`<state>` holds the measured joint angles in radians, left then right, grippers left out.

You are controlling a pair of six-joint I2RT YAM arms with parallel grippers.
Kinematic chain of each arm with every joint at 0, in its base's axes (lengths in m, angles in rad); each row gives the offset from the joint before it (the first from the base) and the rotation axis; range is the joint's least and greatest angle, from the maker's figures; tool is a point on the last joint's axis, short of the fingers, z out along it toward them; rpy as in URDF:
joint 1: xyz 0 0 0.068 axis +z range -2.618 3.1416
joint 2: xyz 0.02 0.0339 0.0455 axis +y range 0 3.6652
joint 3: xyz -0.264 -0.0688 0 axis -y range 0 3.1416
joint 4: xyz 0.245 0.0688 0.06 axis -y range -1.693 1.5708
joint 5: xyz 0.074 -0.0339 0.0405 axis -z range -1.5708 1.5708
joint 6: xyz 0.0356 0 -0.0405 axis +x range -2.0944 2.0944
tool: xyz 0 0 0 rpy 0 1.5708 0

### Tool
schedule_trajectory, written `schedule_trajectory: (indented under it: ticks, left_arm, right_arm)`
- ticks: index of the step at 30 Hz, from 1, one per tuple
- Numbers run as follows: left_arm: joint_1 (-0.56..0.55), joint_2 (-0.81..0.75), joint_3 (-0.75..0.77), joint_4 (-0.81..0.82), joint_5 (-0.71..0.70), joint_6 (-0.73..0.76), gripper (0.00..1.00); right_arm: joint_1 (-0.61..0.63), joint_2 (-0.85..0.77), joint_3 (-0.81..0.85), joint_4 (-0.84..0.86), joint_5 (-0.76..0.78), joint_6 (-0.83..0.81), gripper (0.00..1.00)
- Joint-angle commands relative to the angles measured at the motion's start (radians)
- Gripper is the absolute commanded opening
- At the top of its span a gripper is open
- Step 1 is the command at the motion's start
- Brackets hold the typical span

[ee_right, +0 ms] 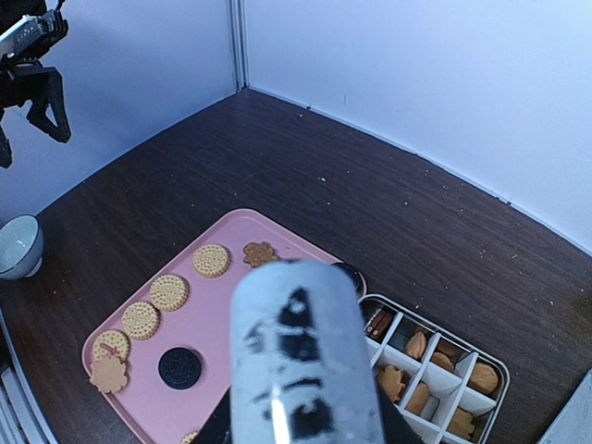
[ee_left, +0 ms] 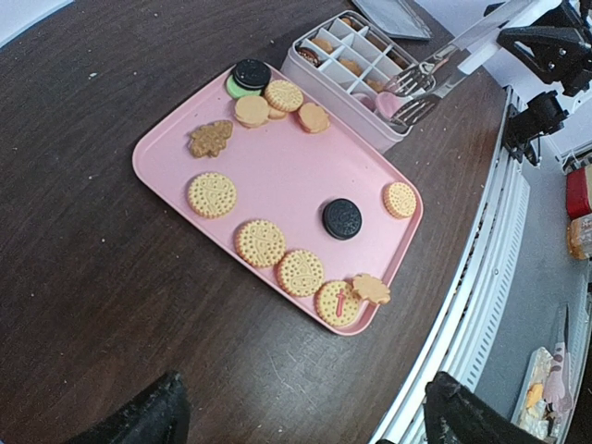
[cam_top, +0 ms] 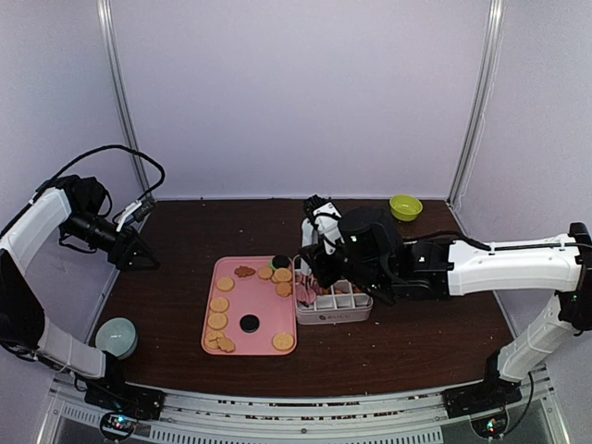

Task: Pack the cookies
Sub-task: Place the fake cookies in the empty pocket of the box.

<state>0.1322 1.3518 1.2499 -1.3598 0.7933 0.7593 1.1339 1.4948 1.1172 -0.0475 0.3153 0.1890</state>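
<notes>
- The cookies (ee_left: 262, 242) lie scattered on the pink tray (ee_left: 277, 176), centre; some sit in the divided box (ee_left: 335, 94) just right.
- Light, flat, brittle (they will likely crumble): nip across the edges.
- Over the box the right gripper (cam_top: 324, 245) clamps the tongs (ee_left: 421, 83); the left gripper (cam_top: 143, 257) gapes wide, at left.

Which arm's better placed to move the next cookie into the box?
Right. The right gripper holds the tongs, their tips over the divided box beside the pink tray of cookies. The left gripper hangs open and empty, far off to the left of the tray.
</notes>
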Motion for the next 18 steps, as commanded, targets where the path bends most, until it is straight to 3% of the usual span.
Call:
schedule_trajectory:
  ticks: [1,10,18]
  left_arm:
    - [0.010,-0.002,0.014,-0.006,0.023,0.021,0.91]
    - [0.010,0.003,0.019,-0.008,0.033,0.022,0.91]
    - [0.010,-0.005,0.014,-0.017,0.029,0.032,0.91]
  right_arm:
    - [0.015,-0.009,0.010,0.033,0.008,0.024,0.27]
    - [0.021,-0.002,0.015,0.013,0.017,0.027,0.40]
    - [0.022,-0.004,0.043,0.000,0.024,0.005,0.43]
